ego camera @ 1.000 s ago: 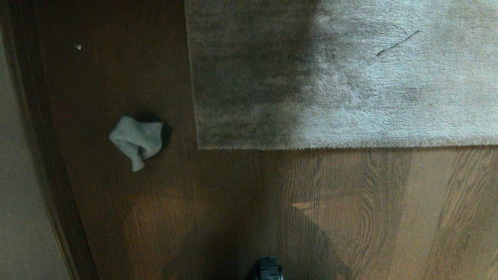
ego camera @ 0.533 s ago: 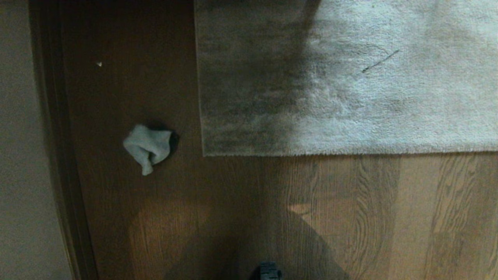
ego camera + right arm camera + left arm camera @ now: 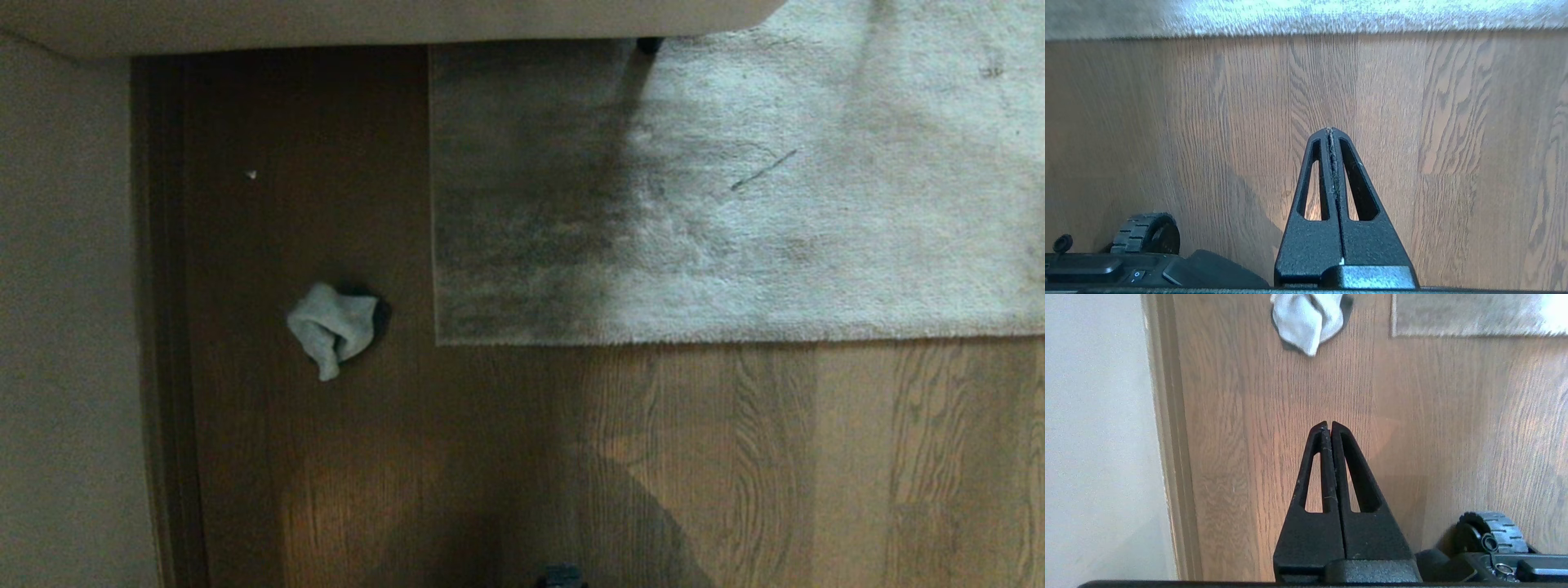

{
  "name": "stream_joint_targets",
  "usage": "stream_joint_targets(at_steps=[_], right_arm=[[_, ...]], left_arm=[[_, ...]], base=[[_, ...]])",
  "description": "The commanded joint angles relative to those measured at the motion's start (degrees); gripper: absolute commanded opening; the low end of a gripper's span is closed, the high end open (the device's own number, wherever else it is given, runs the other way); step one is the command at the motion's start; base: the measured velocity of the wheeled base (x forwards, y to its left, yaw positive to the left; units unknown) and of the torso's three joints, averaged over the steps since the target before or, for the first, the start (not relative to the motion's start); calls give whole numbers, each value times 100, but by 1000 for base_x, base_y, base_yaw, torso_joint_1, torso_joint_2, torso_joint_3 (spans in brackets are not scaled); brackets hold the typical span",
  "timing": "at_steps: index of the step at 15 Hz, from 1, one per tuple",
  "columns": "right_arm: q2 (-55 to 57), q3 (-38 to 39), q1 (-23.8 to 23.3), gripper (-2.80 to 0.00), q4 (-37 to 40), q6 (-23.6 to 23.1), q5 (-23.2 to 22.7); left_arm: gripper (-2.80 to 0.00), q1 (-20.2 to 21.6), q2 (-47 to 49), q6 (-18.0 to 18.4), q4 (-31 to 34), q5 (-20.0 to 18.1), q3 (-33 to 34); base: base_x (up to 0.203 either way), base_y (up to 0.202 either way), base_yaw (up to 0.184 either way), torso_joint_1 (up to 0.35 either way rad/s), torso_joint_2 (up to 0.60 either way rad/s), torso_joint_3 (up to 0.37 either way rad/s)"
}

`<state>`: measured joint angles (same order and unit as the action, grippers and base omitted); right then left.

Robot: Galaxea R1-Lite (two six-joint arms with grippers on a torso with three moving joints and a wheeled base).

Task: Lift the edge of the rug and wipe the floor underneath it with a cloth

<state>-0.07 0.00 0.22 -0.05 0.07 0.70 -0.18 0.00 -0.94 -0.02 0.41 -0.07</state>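
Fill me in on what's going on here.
Nothing is being handled. The cloth lies crumpled on the floor, left of the rug edge, which lies flat. The left gripper and right gripper are both shut and empty, hanging over bare floor short of the rug. Lifting and wiping are not yet begun.

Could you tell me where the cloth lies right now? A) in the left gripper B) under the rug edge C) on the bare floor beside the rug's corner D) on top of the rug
C: the cloth sits crumpled on the floor, apart from the rug edge, untouched by either gripper.
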Motion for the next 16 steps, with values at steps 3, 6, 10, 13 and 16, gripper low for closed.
stream_joint_targets(at_steps=[3,6,10,13,16], right_arm=[[7,0,4,-280,-4,1,0],[7,0,4,-280,-4,1,0],[7,0,4,-280,-4,1,0],[7,0,4,-280,-4,1,0],[7,0,4,-280,-4,1,0]], left_arm=[[-280,1,0,15,-2,-6,2],[-280,1,0,-3,-6,-6,-1],[-280,1,0,-3,1,2,-1],[-280,1,0,6,2,-5,-1],[-280,1,0,15,2,-6,-1]], base=[[0,0,0,0,4,204],[0,0,0,3,-1,202],[0,0,0,0,0,204],[0,0,0,-1,1,204],[0,0,0,4,0,205]])
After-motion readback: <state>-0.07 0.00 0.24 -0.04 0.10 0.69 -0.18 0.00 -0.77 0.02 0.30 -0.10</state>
